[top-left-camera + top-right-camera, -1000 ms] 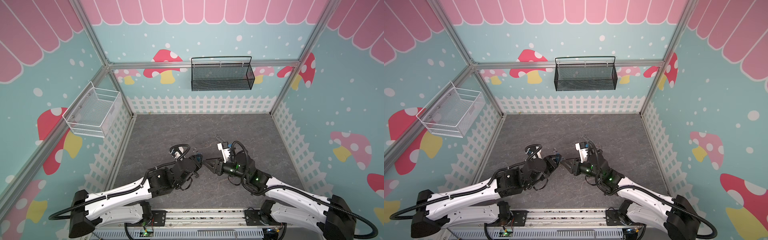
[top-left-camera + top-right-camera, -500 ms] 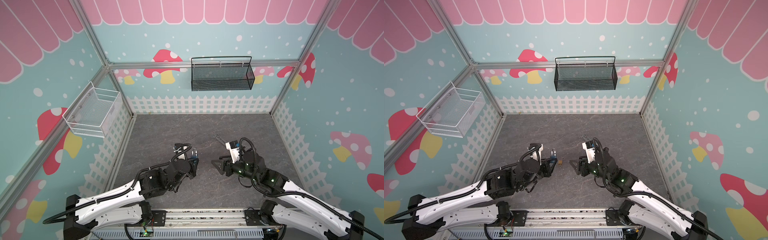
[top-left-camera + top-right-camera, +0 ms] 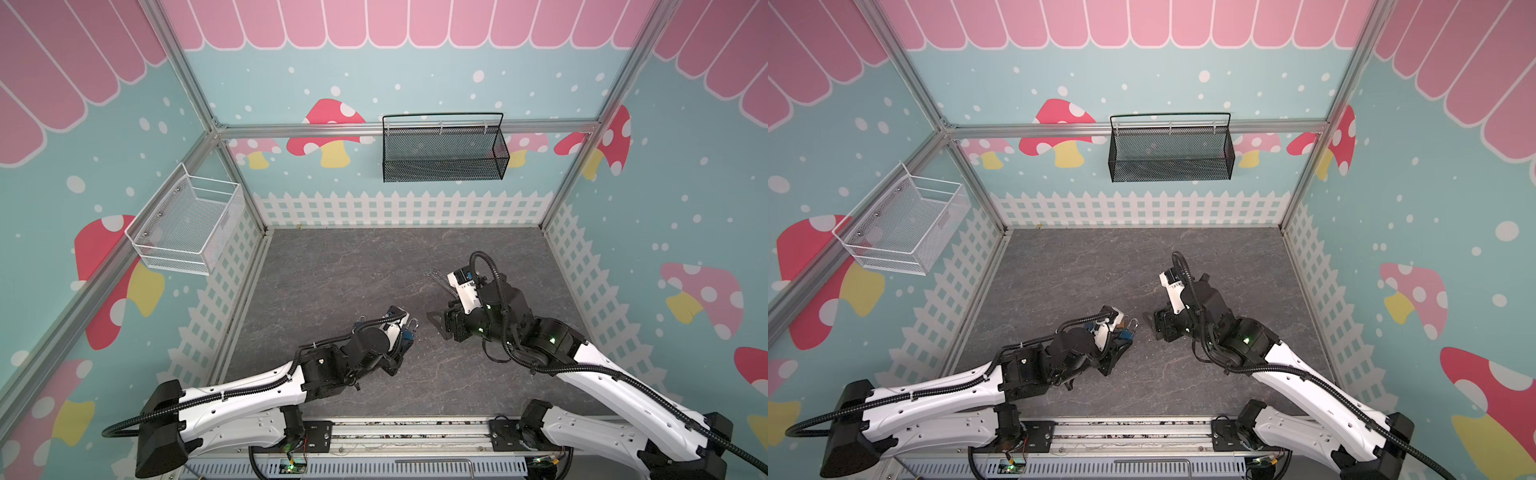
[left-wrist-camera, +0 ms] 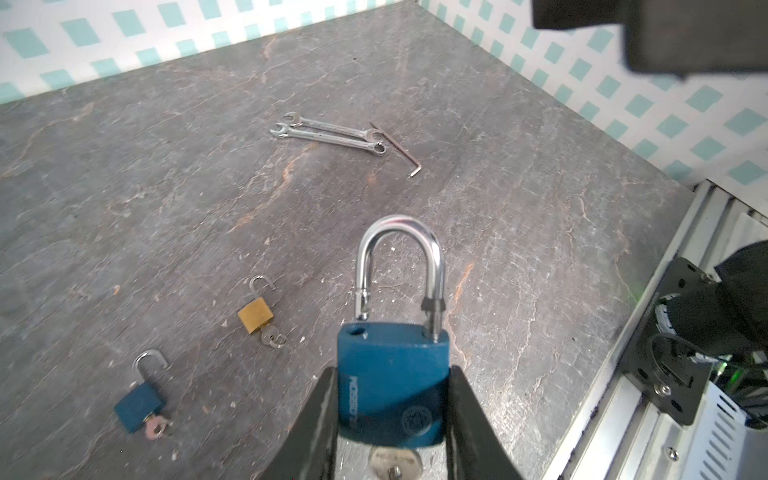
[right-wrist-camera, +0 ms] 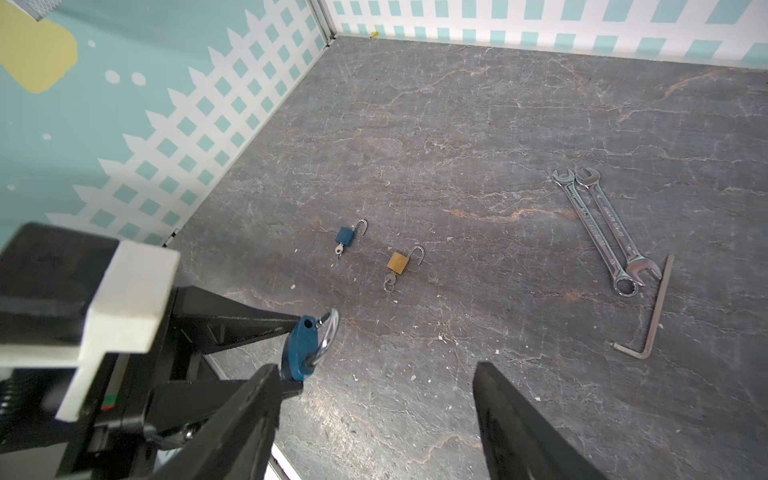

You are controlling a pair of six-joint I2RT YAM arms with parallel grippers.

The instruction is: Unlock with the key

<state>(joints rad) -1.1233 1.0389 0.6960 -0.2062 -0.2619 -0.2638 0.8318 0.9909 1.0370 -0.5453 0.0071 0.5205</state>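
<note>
Clamping the left tool (image 4: 390,370) on the padlock (image 4: 392,386), pinching its blue body from both sides over the worktop (image 4: 166,208), near the front middle in both top views. Showing the shackle (image 4: 401,232) raised, one leg out of its hole, and the key (image 4: 395,461) sitting in the base. Holding the right tool (image 5: 374,368) wide and empty just beside the padlock, not touching. Leaving an open blue lock (image 5: 345,235), an open brass lock (image 5: 397,262), two wrenches (image 5: 592,232) and a hex key (image 5: 658,305) lying on the worktop
</note>
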